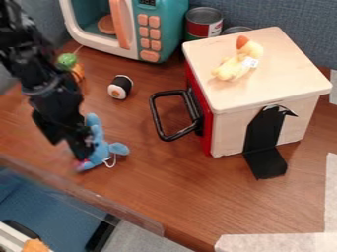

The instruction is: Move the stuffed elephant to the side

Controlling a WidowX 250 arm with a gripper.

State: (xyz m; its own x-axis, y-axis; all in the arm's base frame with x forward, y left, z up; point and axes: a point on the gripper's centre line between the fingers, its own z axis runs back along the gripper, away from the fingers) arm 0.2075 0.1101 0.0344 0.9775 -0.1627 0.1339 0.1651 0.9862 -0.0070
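Nearest my camera, pale tape (276,242) lies along the front corner of the bench (158,179). Over towards the left of my view, near the edge, I have the blue stuffed elephant (100,150), well apart from the black handle (156,118) of the wooden toy box (253,78). My claw (82,153) hangs right over the elephant's near-left side, and I can't tell from here whether it is apart, together or clamped on the plush.

I'd expect the toy to be light and soft, squashing readily under a grip, with cloth that shouldn't slip much and nothing brittle to break. I'd take it across the thick of the body; an ear or limb would let it swing, and the white string loop (112,161) could snag.

The claw covers part of the elephant, so I can't make out its whole shape or any contact. The pink patch (84,165) low down is blurred, and the arm's base is cut off above
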